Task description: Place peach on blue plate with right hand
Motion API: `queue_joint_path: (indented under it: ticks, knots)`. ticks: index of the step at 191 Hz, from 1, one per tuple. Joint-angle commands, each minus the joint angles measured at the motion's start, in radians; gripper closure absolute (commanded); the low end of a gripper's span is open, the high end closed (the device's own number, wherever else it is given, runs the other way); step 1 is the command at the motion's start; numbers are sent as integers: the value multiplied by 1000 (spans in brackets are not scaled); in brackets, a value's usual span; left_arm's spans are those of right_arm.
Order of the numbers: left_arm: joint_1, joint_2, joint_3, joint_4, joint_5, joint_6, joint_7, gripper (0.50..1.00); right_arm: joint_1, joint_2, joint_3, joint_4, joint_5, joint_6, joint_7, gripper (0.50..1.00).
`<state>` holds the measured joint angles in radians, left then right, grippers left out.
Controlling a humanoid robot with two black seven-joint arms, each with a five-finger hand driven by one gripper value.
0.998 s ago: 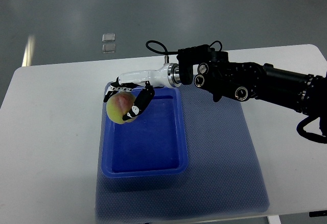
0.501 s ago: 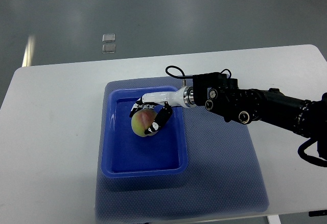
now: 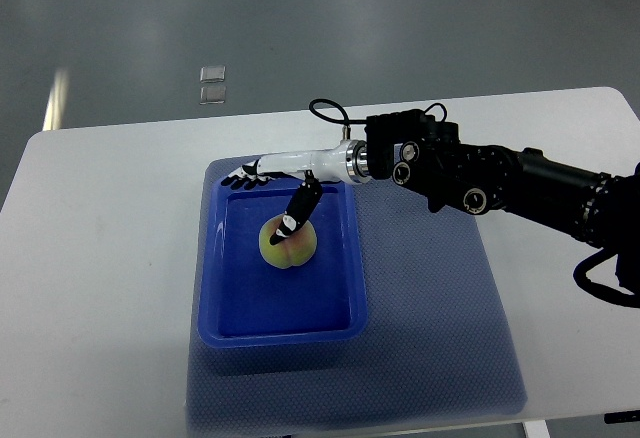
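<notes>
released since the earlier frame: round yellow-pink peach (image 3: 287, 245) rests in the blue rectangular plastic plate (image 3: 340, 278).
right hand (image 3: 272, 190) fingers apart, still at the peach; placement looks done, only withdrawal remains.

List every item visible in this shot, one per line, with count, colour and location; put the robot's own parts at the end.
peach: one, yellow-green with a pink blush, inside the blue plate, toward its middle.
blue plate: one, blue, a rectangular tray-like dish on the left part of the mat.
mat: one, blue-grey with a woven texture, under the plate on the table.
table: one, white, filling most of the view.
small squares: two, pale grey, on the floor beyond the table's far edge.
floor: grey, behind the table.
right arm: one, black, entering from the right edge.
right hand: one, white and black, fingers spread above the peach, one fingertip at its top; not grasping.
</notes>
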<state>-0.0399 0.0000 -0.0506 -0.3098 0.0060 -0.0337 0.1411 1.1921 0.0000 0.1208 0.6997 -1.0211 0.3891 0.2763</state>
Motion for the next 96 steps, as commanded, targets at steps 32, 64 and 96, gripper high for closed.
queue_joint_path:
  ticks: [32,64,96]
  knots:
    - [0,0,0,0,0,0,0,500,44,-69,187,18,176,-4,1,568]
    - [0,0,0,-2,2,0,0,500,-117,-130,512,18,338,-3,9,568]
    - [0,0,1,-5,3,0,0,500,-299,-118,841,18,550,-3,12,568]
